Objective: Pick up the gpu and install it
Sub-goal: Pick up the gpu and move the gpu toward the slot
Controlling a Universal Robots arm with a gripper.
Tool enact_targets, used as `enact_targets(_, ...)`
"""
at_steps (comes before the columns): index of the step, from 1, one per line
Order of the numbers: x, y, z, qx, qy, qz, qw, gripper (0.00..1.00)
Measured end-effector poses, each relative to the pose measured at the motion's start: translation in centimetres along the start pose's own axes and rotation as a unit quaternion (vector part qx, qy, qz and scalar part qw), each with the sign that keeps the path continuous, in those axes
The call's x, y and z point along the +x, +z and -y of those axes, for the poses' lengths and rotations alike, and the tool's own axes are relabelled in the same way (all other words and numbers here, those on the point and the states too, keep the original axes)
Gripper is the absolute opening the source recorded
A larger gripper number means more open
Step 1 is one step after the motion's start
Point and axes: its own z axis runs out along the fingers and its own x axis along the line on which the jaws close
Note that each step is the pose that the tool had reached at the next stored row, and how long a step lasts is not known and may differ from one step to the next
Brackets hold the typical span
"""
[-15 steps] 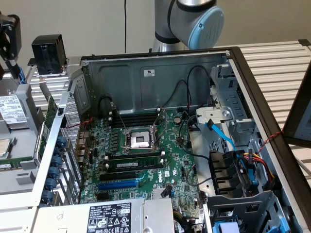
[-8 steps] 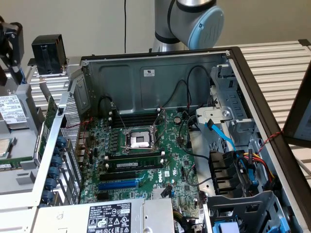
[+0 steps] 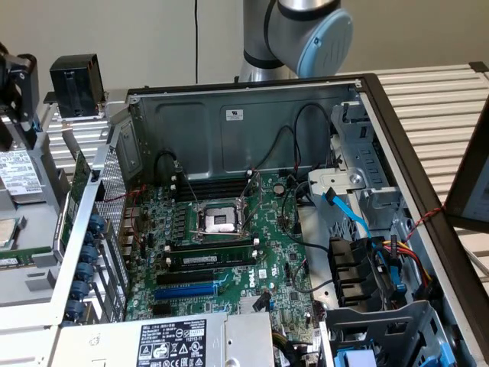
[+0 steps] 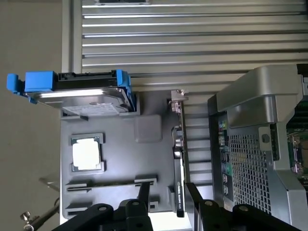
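The gpu [image 4: 179, 159] stands on edge in a slot of the grey parts tray [image 4: 149, 130], beside the computer case. It shows its thin black side with pale lettering, and its silver bracket [image 4: 178, 96] is at the far end. My gripper [image 4: 167, 195] is open and hangs over the card's near end. One black finger [image 4: 143, 192] is well to one side of the card and the other finger [image 4: 193, 192] is close beside it. In the exterior view the green card [image 3: 78, 187] stands just outside the case's left wall, below my black wrist assembly [image 3: 17, 88].
The tray also holds a hard drive in blue brackets [image 4: 91, 91] and a CPU chip [image 4: 87, 155]. The open case [image 3: 252, 115] has a green motherboard [image 3: 229, 245] with an empty socket, dark slots, loose cables and a drive cage [image 3: 359, 176]. A black boxy part [image 3: 76, 84] sits behind the tray.
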Motion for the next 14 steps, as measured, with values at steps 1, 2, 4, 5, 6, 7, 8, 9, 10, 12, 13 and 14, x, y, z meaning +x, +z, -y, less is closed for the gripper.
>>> enact_targets(1,0.0,0.08,0.20,-0.0001,0.000,0.0008,1.0000,0.42)
enact_targets(2,0.0,0.18,0.33,-0.0003,0.000,0.0018,1.0000,0.42)
enact_targets(4,0.0,0.34,0.57,-0.0016,-0.001,0.0040,1.0000,0.42)
enact_targets(5,0.0,0.43,0.68,-0.0023,-0.001,0.0054,1.0000,0.42)
enact_targets(6,0.0,0.54,0.75,-0.0028,-0.001,0.0068,1.0000,0.42)
enact_targets(7,0.0,0.66,0.78,-0.0030,-0.001,0.0080,1.0000,0.42)
enact_targets(8,-0.1,0.77,0.80,-0.0031,-0.001,0.0090,1.0000,0.42)
enact_targets(9,-0.1,0.89,0.82,-0.0032,-0.001,0.0099,0.9999,0.42)
enact_targets(10,-0.1,1.04,0.84,-0.0033,-0.001,0.0103,0.9999,0.42)
enact_targets(12,-0.1,1.39,0.88,-0.0033,-0.001,0.0108,0.9999,0.42)
enact_targets(13,-0.1,1.57,0.91,-0.0033,-0.001,0.0110,0.9999,0.42)
enact_targets(14,-0.1,1.74,0.93,-0.0034,-0.001,0.0111,0.9999,0.42)
